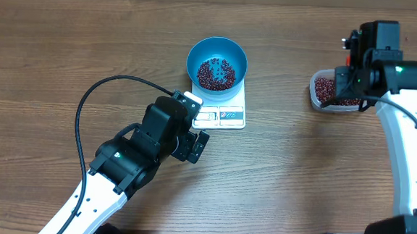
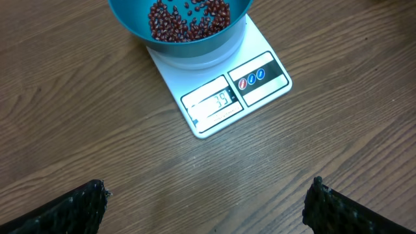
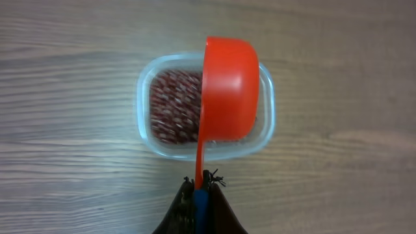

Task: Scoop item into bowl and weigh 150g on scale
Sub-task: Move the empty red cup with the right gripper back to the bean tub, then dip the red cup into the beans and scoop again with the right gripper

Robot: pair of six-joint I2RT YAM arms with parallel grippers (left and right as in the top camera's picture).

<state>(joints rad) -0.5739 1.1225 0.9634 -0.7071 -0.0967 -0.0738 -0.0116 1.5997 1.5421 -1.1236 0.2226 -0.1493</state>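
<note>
The right wrist view shows the right gripper (image 3: pixel 200 185) clamping a red scoop (image 3: pixel 229 91); left gripper (image 2: pixel 208 187) gapes wide, scale (image 2: pixel 214 110) at twelve o'clock.

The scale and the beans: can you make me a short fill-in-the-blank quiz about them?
The blue bowl holding beans stands on the white ____. The right gripper holds a red scoop above the clear ____. The left gripper is empty, its jaws wide ____.
Missing words: scale; tub; open.
</note>
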